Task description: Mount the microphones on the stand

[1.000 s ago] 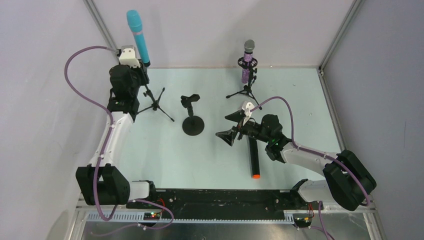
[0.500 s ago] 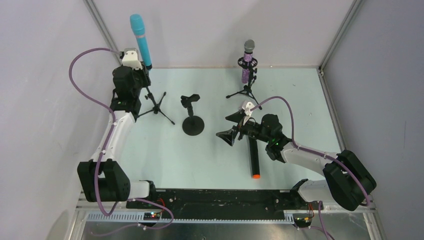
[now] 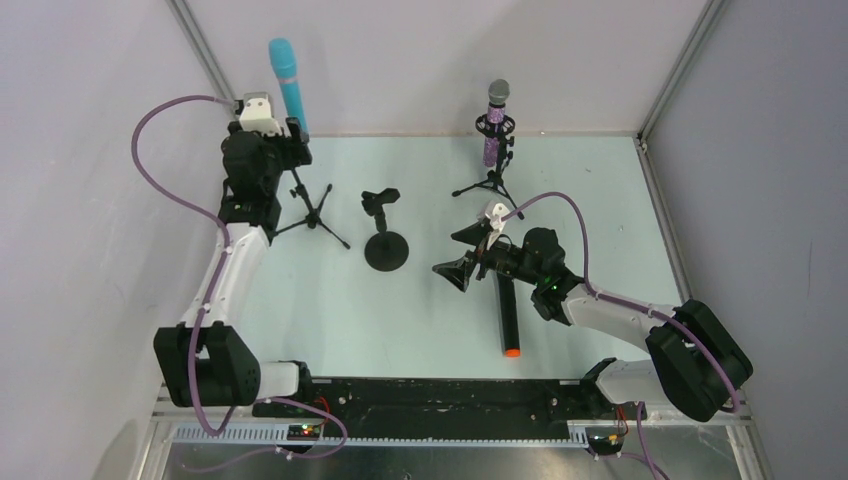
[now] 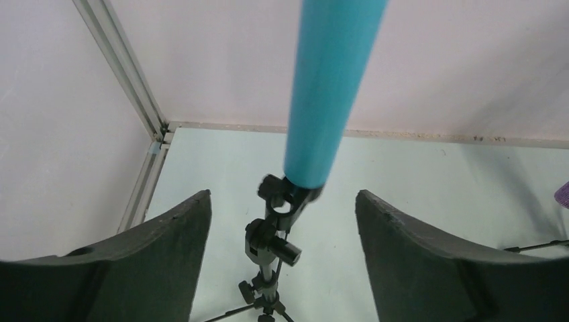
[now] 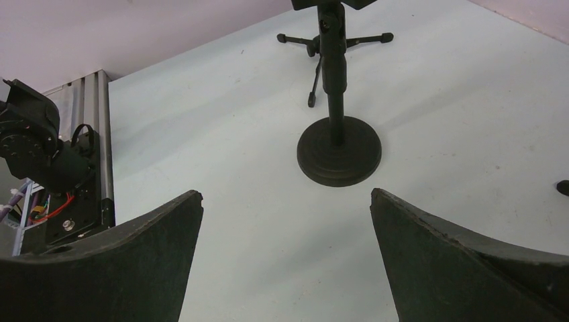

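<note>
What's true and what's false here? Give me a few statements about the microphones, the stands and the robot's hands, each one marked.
1. The blue microphone stands upright in a tripod stand. True.
2. The left hand is squeezing the blue microphone. False: its fingers stand apart on either side, not touching it.
3. The black microphone sits in a stand. False: it lies flat on the table.
4. The round-base stand holds no microphone. True.
5. The right hand is open and holds nothing. True.

Round-base stand (image 5: 339,151) ahead; table (image 5: 235,168) before it open.
</note>
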### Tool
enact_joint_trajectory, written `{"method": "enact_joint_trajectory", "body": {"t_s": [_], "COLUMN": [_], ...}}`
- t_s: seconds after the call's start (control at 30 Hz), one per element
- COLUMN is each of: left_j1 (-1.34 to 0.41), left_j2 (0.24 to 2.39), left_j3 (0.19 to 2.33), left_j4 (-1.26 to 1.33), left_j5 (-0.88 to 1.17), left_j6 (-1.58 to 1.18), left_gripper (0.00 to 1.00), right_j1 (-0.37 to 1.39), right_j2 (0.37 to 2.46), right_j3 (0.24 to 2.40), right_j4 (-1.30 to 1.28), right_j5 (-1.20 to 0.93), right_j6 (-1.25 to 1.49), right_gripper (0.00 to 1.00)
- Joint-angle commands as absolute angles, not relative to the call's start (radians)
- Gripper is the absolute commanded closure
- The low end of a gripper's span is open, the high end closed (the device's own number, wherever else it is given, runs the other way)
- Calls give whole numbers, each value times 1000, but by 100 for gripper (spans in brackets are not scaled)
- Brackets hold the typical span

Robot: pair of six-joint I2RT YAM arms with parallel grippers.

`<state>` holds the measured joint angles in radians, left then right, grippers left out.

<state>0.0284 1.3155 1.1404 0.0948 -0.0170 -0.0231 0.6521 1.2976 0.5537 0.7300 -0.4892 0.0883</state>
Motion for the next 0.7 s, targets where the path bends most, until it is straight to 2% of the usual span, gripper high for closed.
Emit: {"method": "enact_joint_trajectory", "body": {"t_s": [0.0, 0.23, 0.43, 0.67], "left_j1": [33, 34, 33, 33], "left_j2": [1256, 1168, 1063, 948], "left_j3": [1133, 1112, 1082, 1035], "left_j4": [148, 148, 148, 138], "left_j5": [-8, -25, -9, 133], "left_j6": [-28, -30, -31, -26], "left_gripper": [14, 1, 0, 0], "right_j1": [650, 650, 652, 655], "right_j2": [1285, 1282, 1284, 1283], "right_j3": [557, 557, 557, 557], "right_j4": [755, 756, 761, 766], "right_j5": [-503, -507, -512, -518], "right_j6": [100, 102, 109, 117], "right_gripper": [1, 1, 1, 1]}}
